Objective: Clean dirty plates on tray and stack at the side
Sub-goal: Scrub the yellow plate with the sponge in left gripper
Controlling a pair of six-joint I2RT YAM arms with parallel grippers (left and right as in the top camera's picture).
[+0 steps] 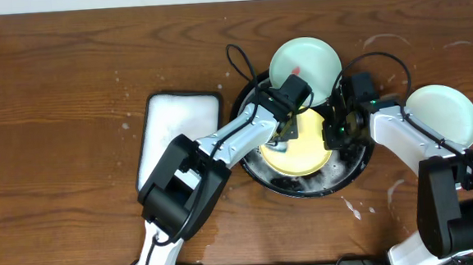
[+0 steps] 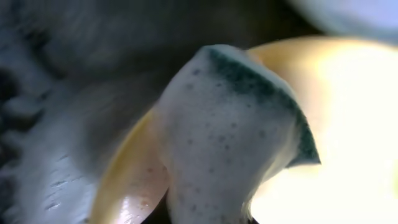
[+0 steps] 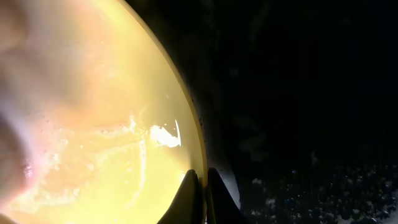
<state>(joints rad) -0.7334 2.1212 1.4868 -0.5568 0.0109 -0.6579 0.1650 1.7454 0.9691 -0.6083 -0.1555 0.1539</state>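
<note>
The yellow plate (image 1: 307, 145) lies in the black tray (image 1: 260, 174), wet and soapy. My left gripper (image 1: 286, 133) is shut on a soapy green sponge (image 2: 230, 130) pressed on the yellow plate (image 2: 348, 124). My right gripper (image 1: 335, 130) is shut on the yellow plate's rim (image 3: 198, 155), one finger on each side. A mint-green plate with a red smear (image 1: 305, 65) leans on the tray's far edge. Another mint-green plate (image 1: 443, 113) lies on the table at the right, beside the tray.
A white rectangular tray (image 1: 175, 136) with suds sits left of the black tray. Whitish soapy streaks mark the wood tabletop (image 1: 55, 119) near the right plate. Cables loop above the tray.
</note>
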